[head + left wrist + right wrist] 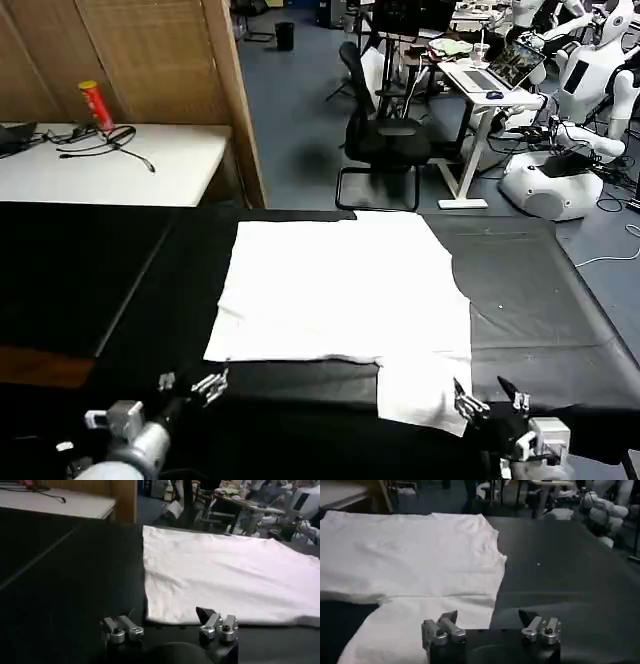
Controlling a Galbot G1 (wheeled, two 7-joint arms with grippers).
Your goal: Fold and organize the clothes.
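Note:
The white T-shirt (340,290) lies flat on the black table (120,290), plain side up, with one sleeve (425,390) reaching toward the near edge. My left gripper (190,385) hovers open just short of the shirt's near-left edge (150,617), holding nothing. My right gripper (488,398) is open at the sleeve's near corner, one finger (447,622) over the cloth, the other over bare table. In the right wrist view the shirt (410,555) spreads away from the open right gripper (487,620). The left gripper (167,620) is also open in its wrist view.
A white side table (110,160) with cables and a red can (96,104) stands beyond the far left. An office chair (385,140), desks and white robots (560,170) fill the room behind. Black tabletop lies bare left and right of the shirt.

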